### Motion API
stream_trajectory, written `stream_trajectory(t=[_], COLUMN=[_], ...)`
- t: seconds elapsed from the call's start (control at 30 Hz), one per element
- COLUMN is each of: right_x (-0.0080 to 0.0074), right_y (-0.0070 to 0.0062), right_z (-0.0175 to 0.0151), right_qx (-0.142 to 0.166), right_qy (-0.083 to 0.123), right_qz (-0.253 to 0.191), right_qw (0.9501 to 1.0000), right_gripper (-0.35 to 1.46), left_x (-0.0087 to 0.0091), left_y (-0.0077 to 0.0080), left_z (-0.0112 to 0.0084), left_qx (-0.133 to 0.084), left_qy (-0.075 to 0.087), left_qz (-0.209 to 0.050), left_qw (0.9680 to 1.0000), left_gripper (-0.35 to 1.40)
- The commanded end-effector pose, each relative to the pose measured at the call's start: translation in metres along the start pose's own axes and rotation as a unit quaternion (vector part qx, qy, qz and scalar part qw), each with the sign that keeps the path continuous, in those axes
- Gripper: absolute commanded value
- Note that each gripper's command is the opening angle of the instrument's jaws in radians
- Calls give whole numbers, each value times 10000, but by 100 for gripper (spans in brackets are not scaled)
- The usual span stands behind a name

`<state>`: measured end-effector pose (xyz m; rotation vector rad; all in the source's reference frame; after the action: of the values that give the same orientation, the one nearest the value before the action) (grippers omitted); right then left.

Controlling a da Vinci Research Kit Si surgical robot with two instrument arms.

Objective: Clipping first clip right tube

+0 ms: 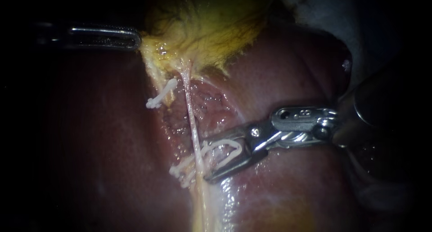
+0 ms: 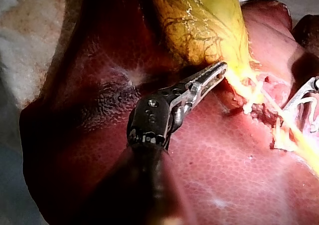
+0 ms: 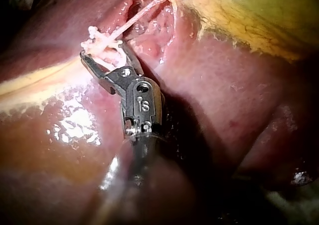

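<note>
A thin pale tube point(image 1: 191, 115) runs taut from the yellow gallbladder point(image 1: 207, 29) down across the liver point(image 1: 288, 70). My right instrument point(image 1: 205, 161) comes in from the right. Its jaws stand apart on either side of the tube, with a white clip point(image 1: 222, 147) held between them. In the right wrist view the same jaws point(image 3: 102, 53) sit at the tube point(image 3: 139, 13). My left instrument point(image 1: 137, 38) grips the gallbladder's edge, jaws shut on it, also seen in its wrist view point(image 2: 222, 68).
A white clip point(image 1: 161, 93) sits on a short strand left of the tube. More white clips point(image 1: 180, 172) cluster low beside the tube just beyond the right jaws. Wet, glistening liver surrounds the dissected bed point(image 1: 211, 101).
</note>
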<state>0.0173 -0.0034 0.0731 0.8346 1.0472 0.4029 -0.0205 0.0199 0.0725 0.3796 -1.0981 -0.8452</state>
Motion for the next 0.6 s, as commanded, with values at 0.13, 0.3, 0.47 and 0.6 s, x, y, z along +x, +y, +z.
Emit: stream_trajectory(t=[0.13, 0.3, 0.47, 0.6], right_x=[-5, -11, -17, -17], right_y=[9, 20, 29, 36], right_z=[2, 5, 8, 10], right_qx=[-16, -34, -15, 79], right_qy=[-6, -13, 56, 256], right_qz=[8, 51, 151, 362], right_qw=[10000, 10000, 9999, 9990], right_gripper=[50, 50, 50, 50], left_x=[0, 0, 0, 0], left_y=[0, 0, 0, 0], left_z=[0, 0, 0, 1], left_qx=[0, 0, 0, -1], left_qy=[0, 0, 0, 0], left_qz=[0, 0, 0, -1], left_qw=[10000, 10000, 10000, 10000], left_gripper=[-35, -35, -35, -35])
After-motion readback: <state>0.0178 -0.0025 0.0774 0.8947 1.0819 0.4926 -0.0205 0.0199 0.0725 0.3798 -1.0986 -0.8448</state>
